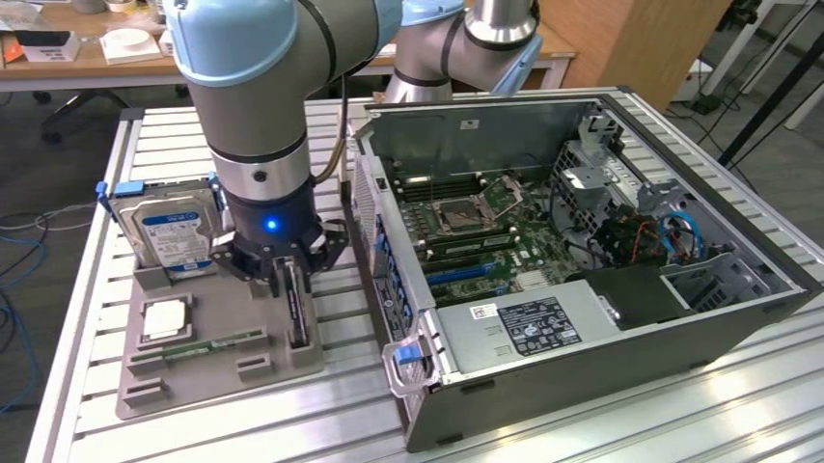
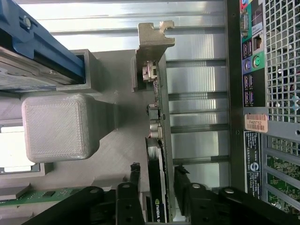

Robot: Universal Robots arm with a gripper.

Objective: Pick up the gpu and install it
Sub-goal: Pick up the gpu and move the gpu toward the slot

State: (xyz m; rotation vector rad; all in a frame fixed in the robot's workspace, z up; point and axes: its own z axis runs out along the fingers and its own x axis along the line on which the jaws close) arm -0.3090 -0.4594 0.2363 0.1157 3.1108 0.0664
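We see the gripper (image 1: 293, 280) at centre left of the exterior view, pointing straight down over the grey tray (image 1: 193, 381) on the slatted table (image 1: 644, 424). The gpu (image 1: 297, 313) stands on its long edge in a slot at the tray's side nearest the computer case (image 1: 580, 386), not yet lifted. Gripper straddles the card's upper end.

In the wrist view the black fingers (image 2: 182, 180) sit one each side of the gpu (image 2: 158, 197). A thin strip of tray shows between each tip and the card, so we call the jaws released, not clamped, nothing held. The silvery bracket (image 2: 152, 40) is at the card's far end from the fingers, resting against a tray wall.

Other tray items, exterior view:
- hard drive (image 1: 174, 231), blue-white label, upright at left centre, just beside the arm
- processor chip (image 1: 165, 318), flat, lower left
- green memory stick (image 1: 193, 345), lying just below the chip

The case lies on its side, open, filling the right half of the frame, motherboard (image 1: 477, 222) exposed, power supply (image 1: 528, 323) near its lower edge. In the wrist view the case's rear panel (image 2: 276, 70) with its ports runs near the gpu, apart from it.
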